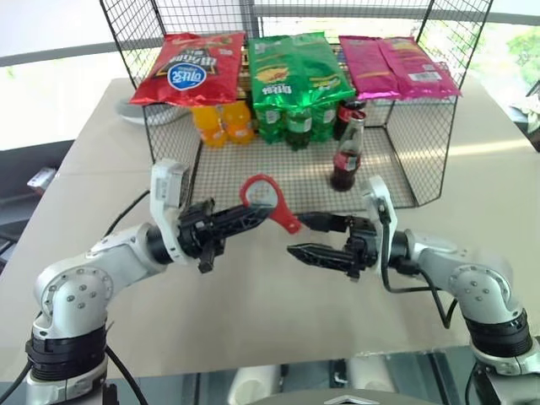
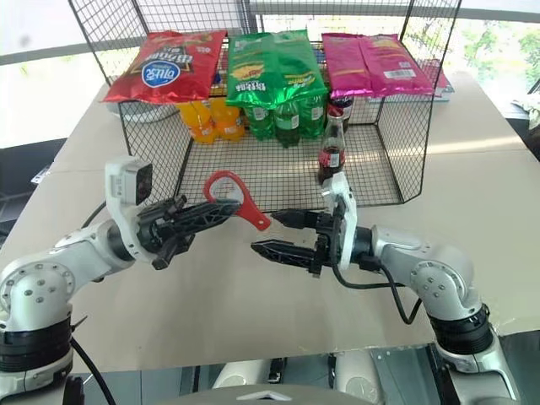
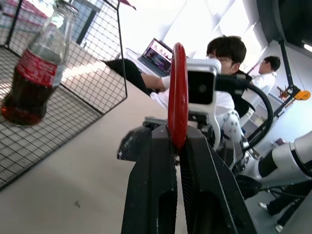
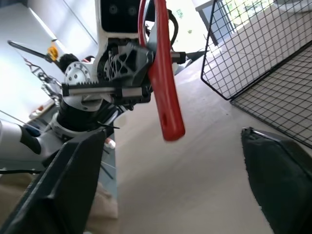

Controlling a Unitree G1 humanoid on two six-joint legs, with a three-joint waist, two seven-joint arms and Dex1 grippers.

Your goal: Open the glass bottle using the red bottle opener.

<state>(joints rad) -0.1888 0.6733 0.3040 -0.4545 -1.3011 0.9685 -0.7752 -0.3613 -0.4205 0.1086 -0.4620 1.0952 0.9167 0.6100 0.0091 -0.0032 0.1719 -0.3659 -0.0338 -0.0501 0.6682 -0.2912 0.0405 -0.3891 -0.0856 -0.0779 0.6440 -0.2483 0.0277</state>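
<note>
Above the bare beige tabletop (image 1: 253,321), in front of the wire basket, the left gripper (image 1: 253,213) is clamped tight on the flat red bottle opener with a ring-shaped loop (image 1: 268,199), gripping it near the base of the loop so that the ring stands up and the short tapering handle juts out toward the other arm. The right gripper (image 1: 310,237) faces it with its two black fingers parted wide and holding nothing; the handle's tip lies just before the gap between them, apart from both. Beyond the two grippers stands the black wire mesh basket (image 1: 426,160). Inside it, near its right front, the small clear glass cola bottle with dark liquid and a red label band (image 1: 347,153) stands upright with its cap still on. Behind the bottle are orange and green drink bottles (image 1: 253,120), beneath red, green and pink snack bags (image 1: 295,67). The step in hand appears to be a handover of the opener between the arms. The next move probably calls for the right fingers to close on the handle before the left lets go; the bottle is not yet approached.
</note>
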